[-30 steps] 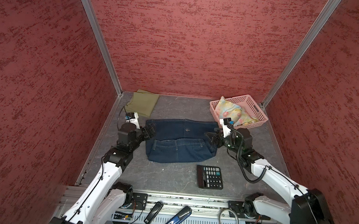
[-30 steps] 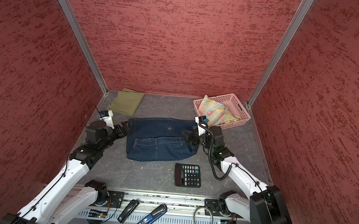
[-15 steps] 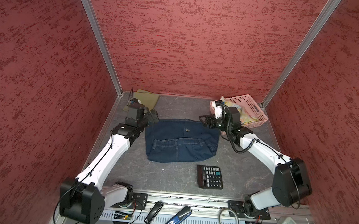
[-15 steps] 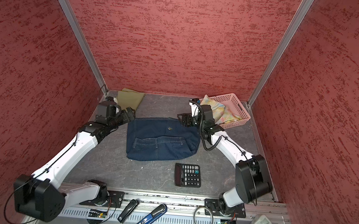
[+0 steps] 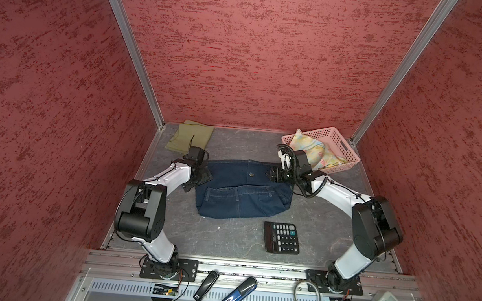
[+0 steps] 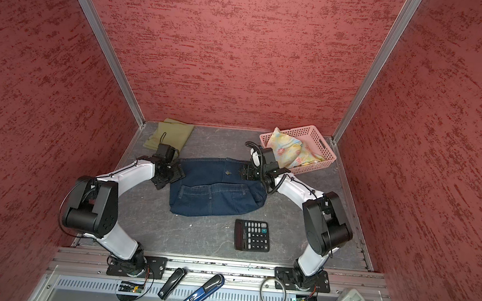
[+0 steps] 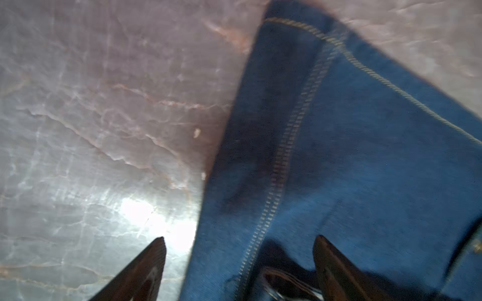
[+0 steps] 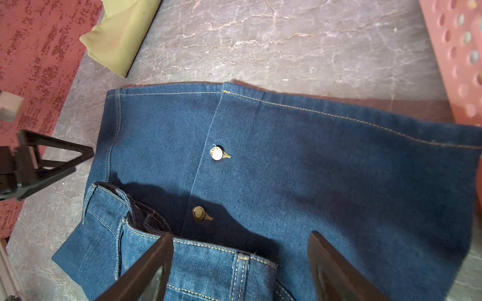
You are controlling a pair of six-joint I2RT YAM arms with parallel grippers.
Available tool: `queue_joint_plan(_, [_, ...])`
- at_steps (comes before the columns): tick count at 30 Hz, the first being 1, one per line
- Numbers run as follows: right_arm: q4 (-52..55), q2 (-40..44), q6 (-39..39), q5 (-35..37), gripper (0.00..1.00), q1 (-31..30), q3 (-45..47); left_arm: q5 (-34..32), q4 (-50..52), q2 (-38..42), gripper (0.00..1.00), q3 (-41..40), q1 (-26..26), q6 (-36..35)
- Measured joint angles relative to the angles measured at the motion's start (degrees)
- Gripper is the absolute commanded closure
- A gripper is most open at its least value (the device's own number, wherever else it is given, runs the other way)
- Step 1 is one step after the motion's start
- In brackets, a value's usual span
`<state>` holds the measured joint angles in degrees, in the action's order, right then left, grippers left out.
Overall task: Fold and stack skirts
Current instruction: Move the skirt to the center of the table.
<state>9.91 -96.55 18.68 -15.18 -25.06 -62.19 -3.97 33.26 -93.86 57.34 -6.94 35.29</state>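
The dark blue denim skirt [image 5: 242, 192] [image 6: 216, 190] lies mid-table, its waistband half folded over the buttoned front. My left gripper [image 5: 203, 177] [image 7: 239, 238] is open at the skirt's left edge [image 7: 352, 156], with one finger over bare table and the other over denim. My right gripper [image 5: 273, 174] [image 8: 240, 234] hovers open over the right part of the denim [image 8: 287, 156], just above the waistband fold. The olive-green skirt [image 5: 191, 137] [image 8: 122, 36] lies folded at the back left. The pastel floral skirt [image 5: 313, 151] sits bunched in the basket.
The pink perforated basket [image 5: 341, 168] [image 8: 459, 52] stands at the back right, close behind my right wrist. A black calculator [image 5: 281, 236] lies in front of the denim skirt. Red walls close in three sides. A stapler [image 5: 207, 285] and small tools lie on the front rail.
Both grippers came down toward the denim skirt, the left one further than the right. Both elbows now stand high. The denim skirt has barely shifted.
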Motion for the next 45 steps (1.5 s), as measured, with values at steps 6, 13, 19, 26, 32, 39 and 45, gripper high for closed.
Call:
queue_joint_plan(6, [-0.04,0.0,0.0,0.0,0.19,-0.02,0.0,0.44,-2.32,-2.16,0.2,0.92,2.64,-0.44])
queue_joint_plan(13, [-0.04,0.0,0.0,0.0,0.19,-0.02,0.0,1.84,-3.96,-8.79,0.42,4.66,2.1,-3.3])
queue_joint_plan(19, [-0.07,0.0,-0.02,0.0,0.19,-0.02,0.0,2.03,-4.72,-10.75,1.0,6.47,1.99,-5.05])
queue_joint_plan(26, [0.0,0.0,-0.66,0.37,0.19,-0.02,-0.02,4.42,-6.27,-8.59,1.0,3.98,4.07,-5.09])
queue_joint_plan(32, [0.72,-0.02,-2.12,1.11,0.19,-0.76,-0.79,8.24,-6.91,7.15,1.0,-7.67,12.46,-0.76])
queue_joint_plan(39, [2.01,-2.05,-3.26,2.14,0.19,-4.35,-5.6,12.79,-8.39,24.39,1.0,-22.58,28.24,8.63])
queue_joint_plan(45, [3.78,-7.32,-4.11,1.44,0.19,-5.86,-9.99,14.86,-7.26,28.63,0.77,-24.87,30.14,12.46])
